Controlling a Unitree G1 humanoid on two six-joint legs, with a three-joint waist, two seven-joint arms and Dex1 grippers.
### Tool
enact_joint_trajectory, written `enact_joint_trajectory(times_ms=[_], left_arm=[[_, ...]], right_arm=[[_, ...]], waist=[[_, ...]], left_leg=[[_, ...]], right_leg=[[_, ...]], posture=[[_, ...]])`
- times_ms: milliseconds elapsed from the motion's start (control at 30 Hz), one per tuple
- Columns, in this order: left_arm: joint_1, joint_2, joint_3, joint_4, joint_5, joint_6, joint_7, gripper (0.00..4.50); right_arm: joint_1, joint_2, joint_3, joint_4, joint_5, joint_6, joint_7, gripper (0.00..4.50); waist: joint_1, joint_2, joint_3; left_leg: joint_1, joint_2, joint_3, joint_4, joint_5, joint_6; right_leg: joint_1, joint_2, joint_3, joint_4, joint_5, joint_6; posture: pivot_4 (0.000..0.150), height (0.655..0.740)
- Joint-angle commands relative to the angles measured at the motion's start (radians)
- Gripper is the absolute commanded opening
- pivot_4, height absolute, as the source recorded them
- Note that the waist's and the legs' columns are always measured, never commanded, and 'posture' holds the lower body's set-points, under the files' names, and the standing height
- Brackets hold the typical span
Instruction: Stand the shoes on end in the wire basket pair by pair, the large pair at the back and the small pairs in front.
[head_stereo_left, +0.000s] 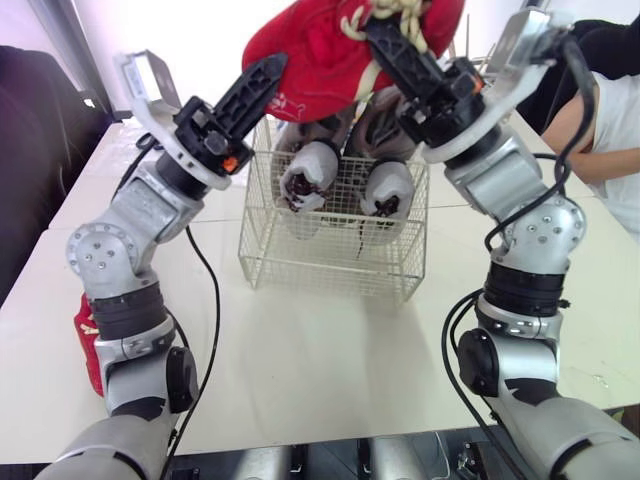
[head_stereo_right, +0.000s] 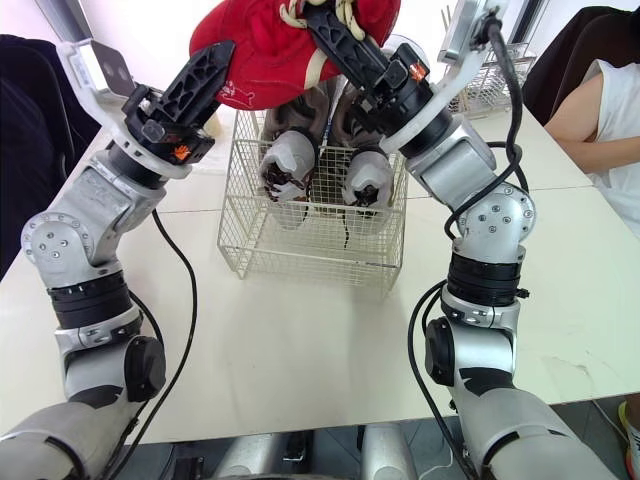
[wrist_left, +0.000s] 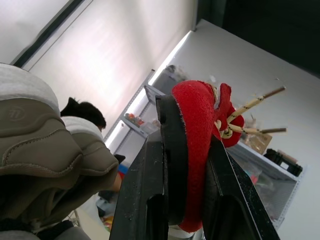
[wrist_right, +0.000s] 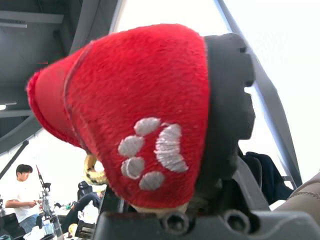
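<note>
A red fleecy shoe (head_stereo_left: 320, 50) with cream laces hangs above the wire basket (head_stereo_left: 330, 265). My left gripper (head_stereo_left: 268, 72) is shut on its left edge, and the red fabric is pinched between the black fingers (wrist_left: 145, 190). My right gripper (head_stereo_left: 385, 35) is shut on the shoe's right side, where a white paw print (wrist_right: 150, 150) shows beside one finger (wrist_right: 227, 100). Two large grey shoes (head_stereo_left: 310, 175) stand on end at the back of the basket. A second red shoe (head_stereo_left: 85, 335) lies at the table's left edge, partly hidden behind my left arm.
The white table (head_stereo_left: 330, 360) has bare surface in front of the basket. A person's arm (head_stereo_left: 610, 120) rests at the right edge. Another wire rack (head_stereo_right: 490, 80) stands at the back right.
</note>
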Motion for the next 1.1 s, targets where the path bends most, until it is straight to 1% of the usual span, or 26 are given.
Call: enact_joint_trajectory(times_ms=[33, 167, 200, 233, 300, 333, 400, 533, 600, 767, 800, 933, 1100], left_arm=[[0.012, 0.039, -0.022, -0.04, 0.002, 0.006, -0.007, 1.53], [0.054, 0.153, -0.044, -0.068, 0.037, 0.056, -0.083, 3.46], [0.066, 0.188, -0.047, -0.073, 0.05, 0.068, -0.108, 3.97], [0.087, 0.248, -0.053, -0.082, 0.084, 0.086, -0.156, 4.37], [0.127, 0.361, -0.067, -0.097, 0.169, 0.1, -0.252, 4.45], [0.153, 0.436, -0.072, -0.093, 0.22, 0.102, -0.316, 4.45], [0.189, 0.543, -0.081, -0.078, 0.297, 0.092, -0.418, 4.45], [0.224, 0.648, -0.097, -0.054, 0.417, 0.044, -0.558, 4.45], [0.236, 0.662, -0.094, -0.051, 0.446, 0.038, -0.59, 4.45], [0.263, 0.649, -0.071, -0.075, 0.475, 0.035, -0.596, 4.45], [0.267, 0.644, -0.065, -0.082, 0.476, 0.036, -0.59, 4.45], [0.286, 0.631, -0.05, -0.11, 0.479, 0.041, -0.576, 4.45], [0.292, 0.622, -0.041, -0.122, 0.482, 0.043, -0.562, 4.45]], right_arm=[[-0.051, -0.023, 0.008, -0.031, 0.006, 0.01, 0.018, 0.62], [-0.076, -0.122, 0.01, -0.022, -0.007, 0.06, 0.079, 0.62], [-0.084, -0.156, 0.011, -0.014, -0.012, 0.076, 0.103, 0.62], [-0.094, -0.209, 0.02, -0.006, -0.032, 0.093, 0.148, 0.62], [-0.11, -0.316, 0.045, 0.013, -0.078, 0.12, 0.249, 0.62], [-0.117, -0.403, 0.084, 0.023, -0.132, 0.119, 0.349, 0.62], [-0.126, -0.535, 0.153, 0.039, -0.221, 0.099, 0.528, 0.62], [-0.157, -0.666, 0.264, 0.091, -0.367, 0.023, 0.785, 0.62], [-0.155, -0.7, 0.329, 0.104, -0.466, -0.05, 0.884, 0.62], [-0.112, -0.711, 0.425, 0.13, -0.638, -0.188, 1.013, 0.62], [-0.098, -0.709, 0.438, 0.13, -0.671, -0.219, 1.025, 0.62], [-0.062, -0.685, 0.479, 0.167, -0.801, -0.344, 1.024, 0.62], [-0.046, -0.647, 0.514, 0.241, -0.938, -0.507, 1.009, 0.62]], waist=[[-0.001, 0.0, 0.0], [-0.003, 0.0, 0.0], [-0.003, 0.0, 0.0], [-0.004, 0.0, 0.0], [-0.011, 0.001, 0.001], [-0.012, 0.001, 0.001], [-0.014, 0.001, 0.001], [-0.016, 0.001, 0.001], [-0.016, 0.001, 0.001], [-0.015, 0.001, 0.001], [-0.015, 0.001, 0.001], [-0.013, 0.001, 0.002], [-0.009, 0.001, 0.001]], left_leg=[[0.0, 0.0, 0.0, 0.0, 0.0, 0.0], [0.0, 0.0, 0.0, -0.001, 0.0, 0.0], [0.0, 0.0, 0.0, -0.001, 0.0, 0.001], [0.0, 0.0, 0.0, -0.001, -0.001, 0.001], [0.0, 0.0, 0.0, -0.002, -0.001, 0.002], [0.0, 0.0, 0.0, -0.002, -0.001, 0.002], [0.0, 0.0, 0.001, -0.004, -0.002, 0.003], [0.0, 0.0, 0.001, -0.006, -0.003, 0.005], [0.0, 0.001, 0.001, -0.007, -0.004, 0.003], [0.0, 0.001, 0.001, -0.011, -0.005, 0.002], [0.0, 0.001, 0.001, -0.011, -0.004, 0.001], [-0.001, 0.001, 0.001, -0.012, -0.002, -0.002], [0.0, 0.0, 0.001, -0.012, -0.002, -0.002]], right_leg=[[0.0, 0.0, 0.0, 0.0, 0.0, 0.0], [0.0, 0.0, 0.0, 0.0, 0.0, 0.0], [0.0, 0.0, 0.0, -0.001, 0.0, 0.0], [0.0, 0.0, 0.0, -0.001, 0.0, 0.0], [0.0, 0.0, 0.0, -0.002, 0.0, 0.0], [0.0, 0.0, 0.0, -0.002, 0.0, -0.001], [0.0, 0.0, 0.0, -0.004, 0.0, -0.001], [-0.001, -0.001, 0.0, -0.006, -0.002, -0.004], [-0.001, -0.001, 0.0, -0.006, -0.002, -0.004], [-0.003, -0.002, 0.0, -0.007, -0.002, -0.003], [-0.003, -0.002, 0.0, -0.007, -0.001, -0.001], [-0.004, -0.002, 0.0, -0.007, 0.0, -0.001], [-0.003, -0.002, 0.0, -0.007, 0.0, -0.001]], posture=[[0.15, 0.74], [0.15, 0.74], [0.15, 0.74], [0.15, 0.74], [0.15, 0.74], [0.15, 0.74], [0.15, 0.74], [0.15, 0.74], [0.15, 0.74], [0.15, 0.74], [0.15, 0.74], [0.15, 0.74], [0.15, 0.74]])
